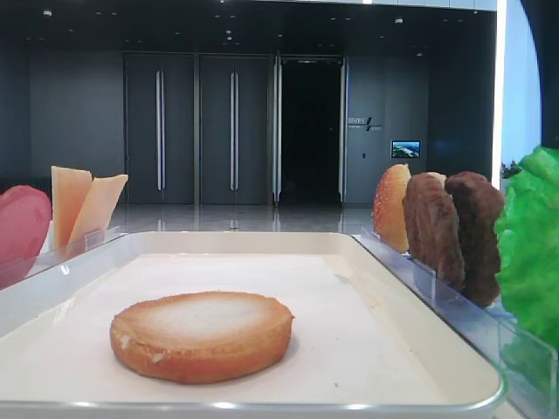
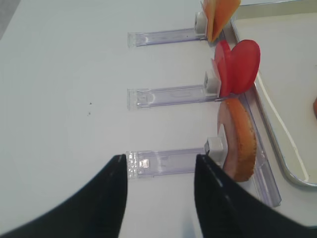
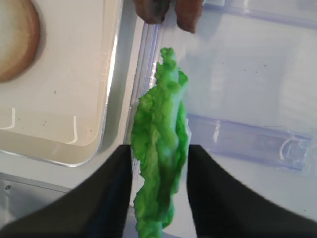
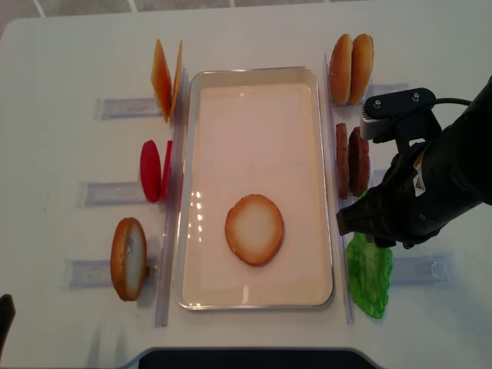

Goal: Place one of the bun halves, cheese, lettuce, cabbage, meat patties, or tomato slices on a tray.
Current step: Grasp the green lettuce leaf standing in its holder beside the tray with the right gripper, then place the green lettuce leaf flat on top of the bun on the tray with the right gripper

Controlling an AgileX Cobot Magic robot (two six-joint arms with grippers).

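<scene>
One lettuce [image 3: 159,163] upright, lengthwise between rack slots

Shallow pale-rimmed rectangular tray [image 4: 254,296] at table centre; one round toasted bun half [image 4: 254,229] lies flat in its near half. Along the tray's left edge, far to near: thin orange cheese slices [image 4: 166,77], red tomato discs [image 4: 154,171], golden bun half [image 4: 127,258]. Along the right edge: two bun halves [image 4: 350,68], brown meat patties [image 4: 351,161], crinkled green lettuce leaf [image 4: 369,278] nearest.
</scene>
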